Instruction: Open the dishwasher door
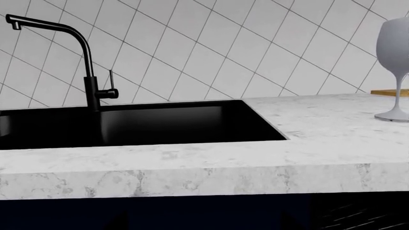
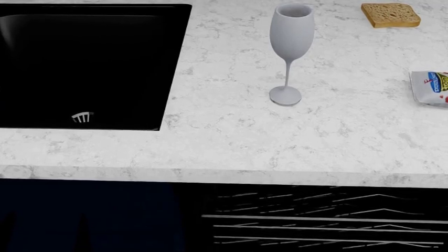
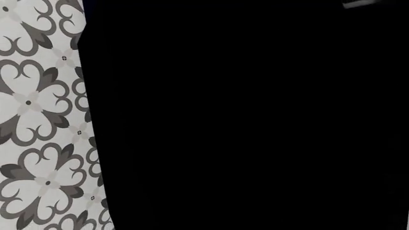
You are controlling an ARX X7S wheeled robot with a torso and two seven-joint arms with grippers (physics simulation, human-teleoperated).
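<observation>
In the head view, a black opening under the counter at the right shows pale wire racks [image 2: 315, 220]. No closed front panel or bar handle shows there. The same wire lines show in the left wrist view [image 1: 364, 218]. A flat black surface [image 3: 255, 120] fills most of the right wrist view; it may be the dishwasher door, but I cannot tell. My left gripper [image 1: 204, 223] shows only as two dark fingertips [image 1: 118, 221] set wide apart, with nothing between them, facing the navy cabinet front under the sink. My right gripper cannot be made out against the black. Only the left gripper's dark fingertips show in the head view.
A black sink basin [image 2: 84, 63] with a black tap [image 1: 89, 72] is set in the white marble counter [image 2: 231, 147]. On the counter stand a grey wine glass [image 2: 290, 47], a slice of toast [image 2: 391, 14] and a white packet [image 2: 430, 86]. Patterned floor tiles [image 3: 38, 120] lie beside the black surface.
</observation>
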